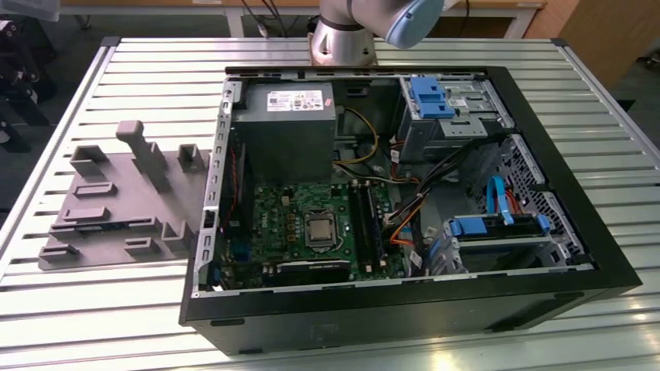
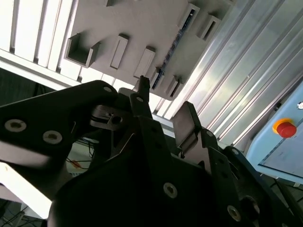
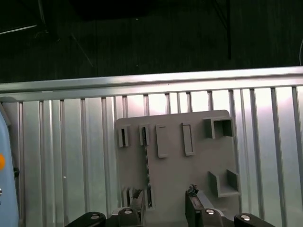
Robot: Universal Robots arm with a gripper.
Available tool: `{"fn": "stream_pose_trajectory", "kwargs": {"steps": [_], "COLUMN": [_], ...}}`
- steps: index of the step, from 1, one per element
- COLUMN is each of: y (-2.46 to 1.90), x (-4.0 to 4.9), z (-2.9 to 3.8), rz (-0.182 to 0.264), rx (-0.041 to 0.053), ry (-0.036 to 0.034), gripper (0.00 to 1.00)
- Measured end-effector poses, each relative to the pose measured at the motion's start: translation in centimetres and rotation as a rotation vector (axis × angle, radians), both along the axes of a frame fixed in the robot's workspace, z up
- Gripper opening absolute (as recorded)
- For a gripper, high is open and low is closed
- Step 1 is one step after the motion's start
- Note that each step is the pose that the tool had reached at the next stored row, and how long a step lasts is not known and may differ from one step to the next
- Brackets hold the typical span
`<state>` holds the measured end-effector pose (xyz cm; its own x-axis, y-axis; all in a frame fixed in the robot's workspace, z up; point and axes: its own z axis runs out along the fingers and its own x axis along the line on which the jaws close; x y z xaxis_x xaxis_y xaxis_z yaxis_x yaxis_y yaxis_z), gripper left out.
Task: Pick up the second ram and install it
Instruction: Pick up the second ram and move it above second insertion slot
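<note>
As I read it, the job is barely begun. The second ram (image 1: 108,226) is not yet picked up. It stands on edge in a narrow slot of the grey fixture (image 1: 124,193), along the fixture's edge nearest the camera in the exterior view. In the first wrist view it shows as a thin line (image 3: 147,172) running down the fixture's face. Nothing has been carried over to the computer case (image 1: 413,309), which sits just beside the fixture on the exterior view's right. Its motherboard (image 1: 299,209) lies open to view, with the long black memory slots (image 1: 363,224) on the side of the board away from the fixture. I cannot tell from here whether any slot already has a stick in it, so I leave that open. All of the pick and all of the install are left to do. The gripper (image 3: 164,203) hangs over the fixture, well clear of its surface as far as I can judge, with its jaws partly open and nothing between them. In the first wrist view the bare grey of the fixture shows through the gap. One fingertip (image 3: 194,208) is over the fixture's plain middle, and the other is close beside the near end of the ram's slot. In the second wrist view the gripper (image 2: 165,101) looks just as empty, touching neither the ram nor the fixture.
</note>
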<state>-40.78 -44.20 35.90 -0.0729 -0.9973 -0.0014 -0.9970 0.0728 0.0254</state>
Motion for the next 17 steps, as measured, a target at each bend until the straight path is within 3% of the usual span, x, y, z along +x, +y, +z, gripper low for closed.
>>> {"fn": "stream_pose_trajectory", "kwargs": {"steps": [4, 17], "y": [-0.3, -0.36], "x": [0.0, -0.01], "z": [-0.71, -1.24], "rz": [0.0, 0.0], "rx": [0.0008, 0.0009], "ry": [-0.0002, -0.0008], "gripper": [0.47, 0.47]}}
